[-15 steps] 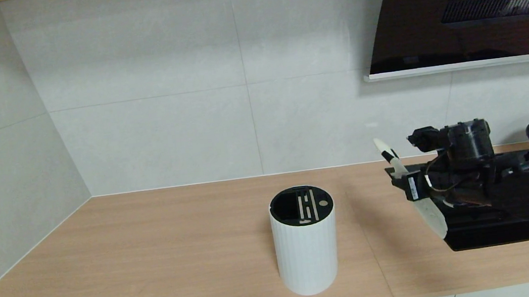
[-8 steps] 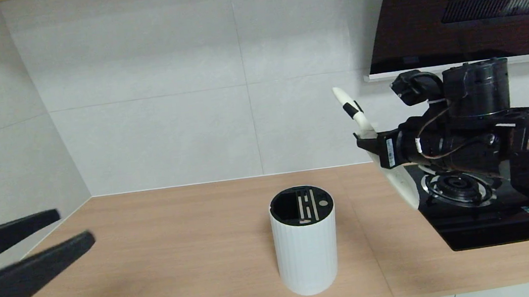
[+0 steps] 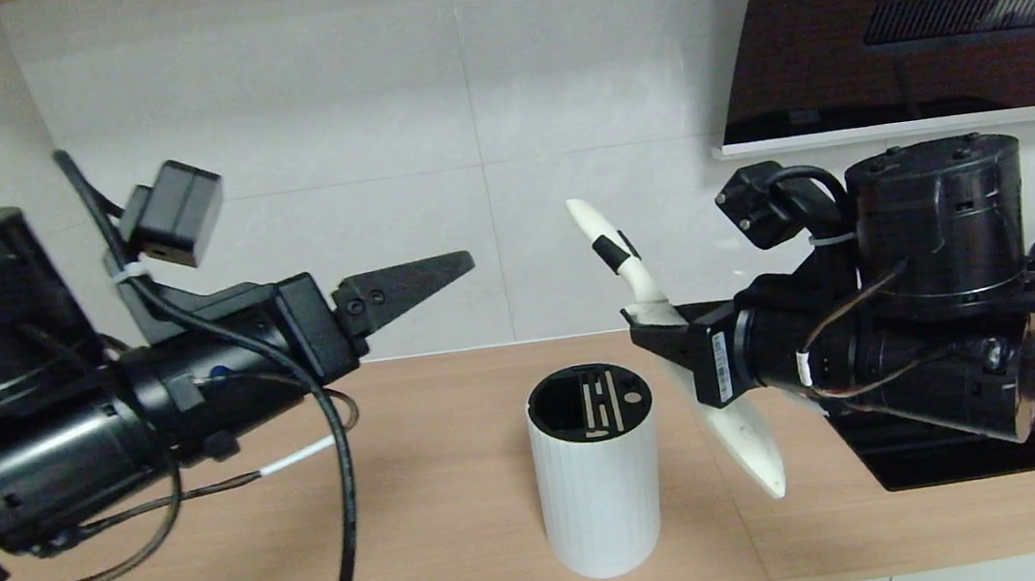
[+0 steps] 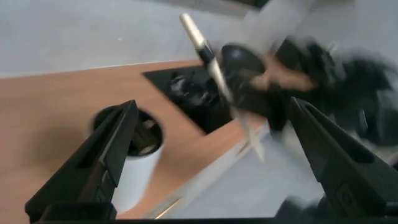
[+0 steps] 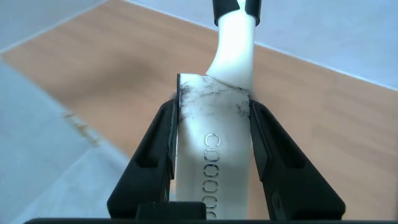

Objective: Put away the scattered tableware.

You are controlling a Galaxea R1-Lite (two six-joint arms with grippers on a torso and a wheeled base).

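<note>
One white knife point(image 3: 743, 430), blade tilted down, is clamped in the right end effector point(image 3: 666, 332) just right of the white slotted holder point(image 3: 598, 486); left end effector point(image 4: 217, 158) hangs wide open, empty, at left. Bring the blade vertical over a narrow slot before lowering. Wooden surface point(image 3: 406, 508), hob point(image 3: 899, 471) at right, tiled wall point(image 3: 317, 157) behind.

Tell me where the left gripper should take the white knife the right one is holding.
Take the free handle of the white knife, near its black band, coming level from the robot's left. The right gripper clamps the blade's base, blade pointing down, so probably only the tilted handle above is clear. The left gripper is open, facing it.
</note>
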